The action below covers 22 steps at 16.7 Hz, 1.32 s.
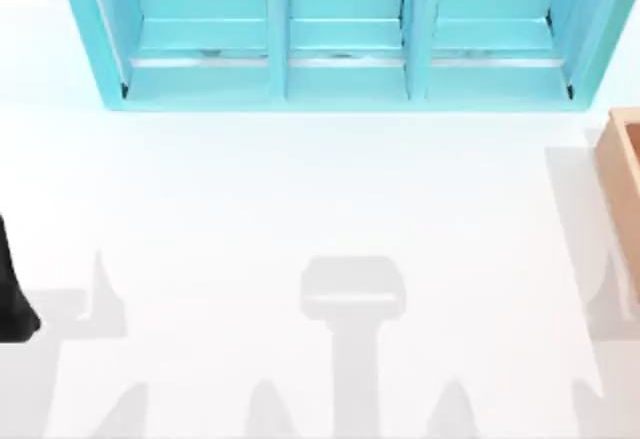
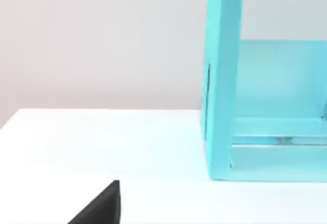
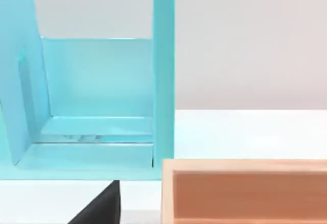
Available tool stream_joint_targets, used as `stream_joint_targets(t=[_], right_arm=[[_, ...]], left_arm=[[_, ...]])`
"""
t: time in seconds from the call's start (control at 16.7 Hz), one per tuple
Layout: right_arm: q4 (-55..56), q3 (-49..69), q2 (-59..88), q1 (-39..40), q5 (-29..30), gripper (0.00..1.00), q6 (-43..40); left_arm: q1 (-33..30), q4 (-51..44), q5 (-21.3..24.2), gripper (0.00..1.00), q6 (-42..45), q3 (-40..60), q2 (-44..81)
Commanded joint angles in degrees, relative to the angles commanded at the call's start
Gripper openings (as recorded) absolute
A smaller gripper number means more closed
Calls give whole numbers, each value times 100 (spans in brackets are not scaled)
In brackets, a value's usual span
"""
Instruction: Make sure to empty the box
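- Box (image 1: 622, 174) at the table's (image 1: 300, 199) far right edge, cut off by the frame, just right of and nearer than the turquoise shelf (image 1: 340, 39); long axis apparently running front to back.
- In the right wrist view, box wall (image 3: 245, 191) close ahead, inside hidden, contents unknown.
- Left arm (image 1: 12, 289) parked at the left edge, well apart from the box.
- Right arm judged nearer, so likely the one to reach.
- Finger spacing on either gripper: cannot tell.
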State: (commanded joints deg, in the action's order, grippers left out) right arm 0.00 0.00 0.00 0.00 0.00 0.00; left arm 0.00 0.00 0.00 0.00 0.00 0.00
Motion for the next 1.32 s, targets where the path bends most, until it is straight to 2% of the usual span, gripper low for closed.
stream_joint_targets(t=[0.24,0.48,1.08,1.32], right_arm=[[-184,185,191,-68,-4,100,-65],[-1180,1178,1282,-381,-16,100,-356],[-4904,4831,6522,-1332,-32,100,-1249],[-6135,6042,8129,-1671,-42,100,-1564]], left_arm=[[0,0,0,100,0,0,0],[0,0,0,100,0,0,0],[0,0,0,100,0,0,0],[0,0,0,100,0,0,0]])
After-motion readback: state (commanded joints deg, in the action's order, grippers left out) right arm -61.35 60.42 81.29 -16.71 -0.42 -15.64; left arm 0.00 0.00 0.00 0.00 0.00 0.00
